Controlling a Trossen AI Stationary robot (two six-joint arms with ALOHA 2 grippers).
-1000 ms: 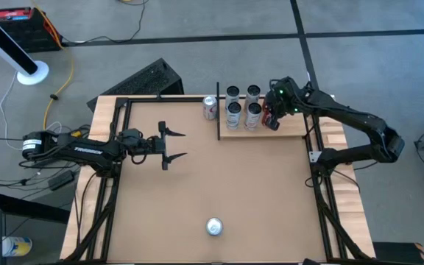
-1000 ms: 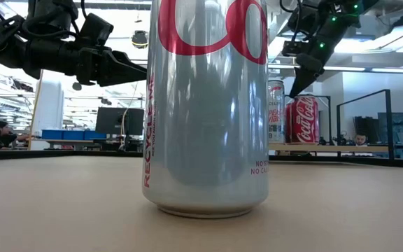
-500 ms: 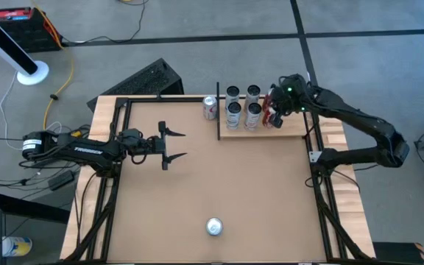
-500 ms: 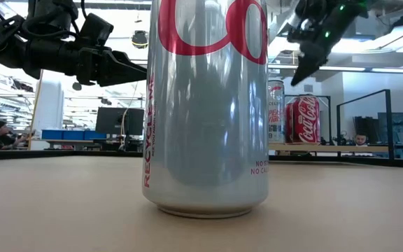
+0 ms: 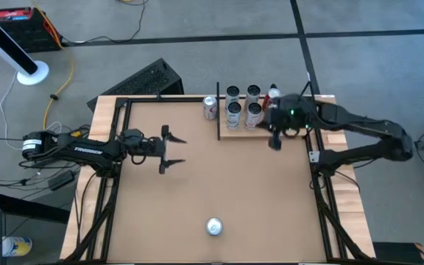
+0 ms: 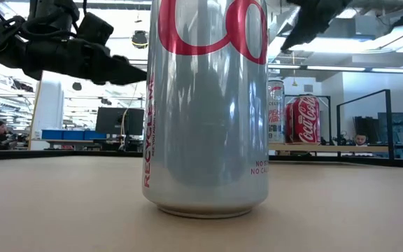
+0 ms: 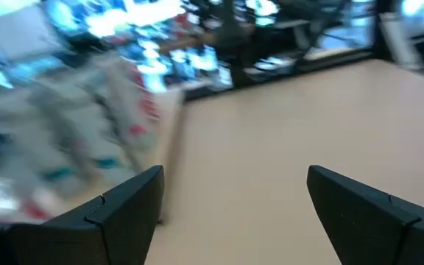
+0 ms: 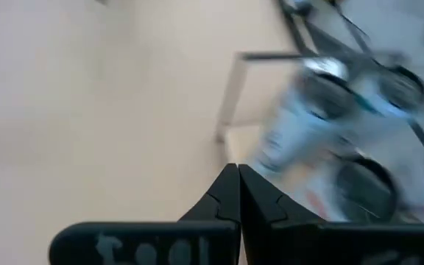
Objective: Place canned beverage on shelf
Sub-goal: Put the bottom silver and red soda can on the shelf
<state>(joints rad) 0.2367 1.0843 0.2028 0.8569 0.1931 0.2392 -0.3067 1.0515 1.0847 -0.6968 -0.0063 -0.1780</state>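
A red can (image 5: pixel 272 94) stands on the light-wood shelf (image 5: pixel 229 132) at the far right, next to several silver cans (image 5: pixel 243 103); the low view also shows the red can (image 6: pixel 301 120). My right gripper (image 5: pixel 274 140) is shut and empty; it hangs high over the shelf's near edge, apart from the cans. Its fingers meet in the right wrist view (image 8: pixel 238 179). My left gripper (image 5: pixel 177 149) is open and empty above the table's left half. A silver can (image 5: pixel 213 227) stands near the front edge, and looms large in the low view (image 6: pixel 206 105).
One more silver can (image 5: pixel 210 107) stands on the table just left of the shelf's black post (image 5: pixel 218 110). Black frame rails (image 5: pixel 322 191) run along the table's sides. Bare tabletop (image 5: pixel 227 177) lies between the two arms.
My right gripper has risen from beside the red can and come toward the table's near edge, off the shelf. The red can has stayed upright in its place on the shelf.
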